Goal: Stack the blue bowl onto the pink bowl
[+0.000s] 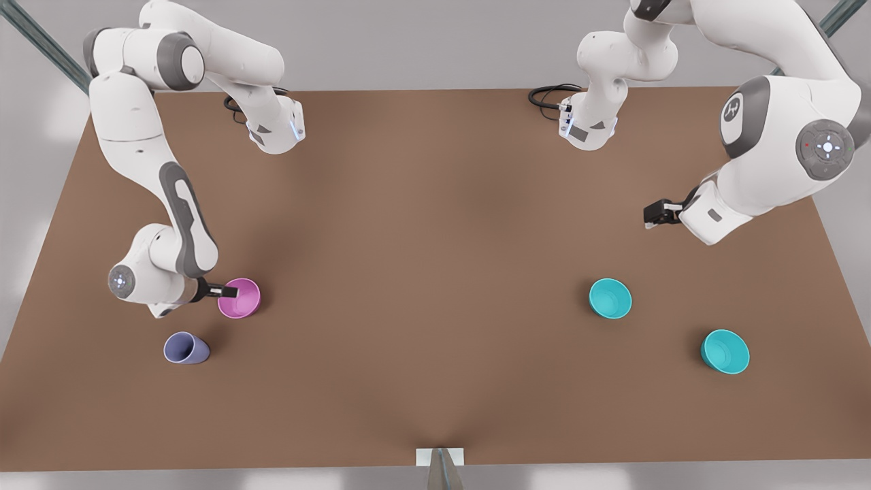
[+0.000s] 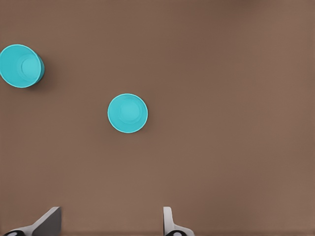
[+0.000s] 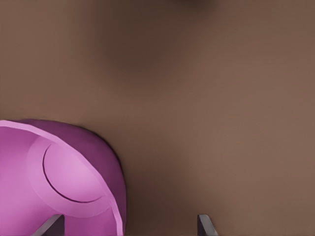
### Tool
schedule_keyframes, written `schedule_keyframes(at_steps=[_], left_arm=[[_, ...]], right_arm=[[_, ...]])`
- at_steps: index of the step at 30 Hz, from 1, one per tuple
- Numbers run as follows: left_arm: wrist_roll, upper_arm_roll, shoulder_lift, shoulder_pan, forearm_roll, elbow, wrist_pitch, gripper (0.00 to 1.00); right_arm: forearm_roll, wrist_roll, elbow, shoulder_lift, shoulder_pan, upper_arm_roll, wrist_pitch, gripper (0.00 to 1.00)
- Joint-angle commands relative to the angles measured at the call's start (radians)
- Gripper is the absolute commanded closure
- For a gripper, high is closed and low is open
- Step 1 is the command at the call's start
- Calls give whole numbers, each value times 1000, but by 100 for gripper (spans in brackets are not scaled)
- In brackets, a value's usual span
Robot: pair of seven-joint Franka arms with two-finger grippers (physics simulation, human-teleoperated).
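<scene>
Currently the blue bowl (image 1: 610, 298) sits upright on the worktop (image 1: 435, 272) toward the front view's right, well apart from the pink bowl (image 1: 239, 297) on the left. Another teal bowl (image 1: 725, 351) lies beyond it. Right tool (image 1: 230, 292) — fingers apart — straddles the pink rim beside a lavender cup (image 1: 186, 348); left tool (image 1: 654, 215) hangs high, fingers apart.

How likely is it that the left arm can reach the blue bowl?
Probably yes, reachable: the left tool hangs open above the table; the blue bowl stands alone, apart from the other teal bowl.
</scene>
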State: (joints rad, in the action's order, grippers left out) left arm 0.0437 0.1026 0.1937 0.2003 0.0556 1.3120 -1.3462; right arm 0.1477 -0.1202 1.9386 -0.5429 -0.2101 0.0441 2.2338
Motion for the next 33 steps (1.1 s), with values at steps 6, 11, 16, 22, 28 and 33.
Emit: schedule_keyframes(at_steps=[6, 11, 16, 22, 28, 33], left_arm=[[1, 0, -2, -1, -5, 0, 2, 0], [1, 0, -4, 1, -5, 0, 6, 0], [1, 0, -4, 1, -5, 0, 6, 0], [10, 0, 9, -1, 10, 0, 1, 0], [4, 0, 10, -1, 6, 4, 4, 0], [4, 22, 49, -5, 4, 3, -28, 0]], right_arm=[[12, -13, -1, -2, -2, 0, 10, 63], [10, -25, -10, 21, 0, 2, -14, 79], [200, 5, -109, 43, 0, 129, -255, 79], [405, 376, -438, -156, 285, 243, -157, 79], [395, 812, -748, -428, 724, 34, 59, 79], [395, 898, -817, -512, 793, -21, 110, 79]])
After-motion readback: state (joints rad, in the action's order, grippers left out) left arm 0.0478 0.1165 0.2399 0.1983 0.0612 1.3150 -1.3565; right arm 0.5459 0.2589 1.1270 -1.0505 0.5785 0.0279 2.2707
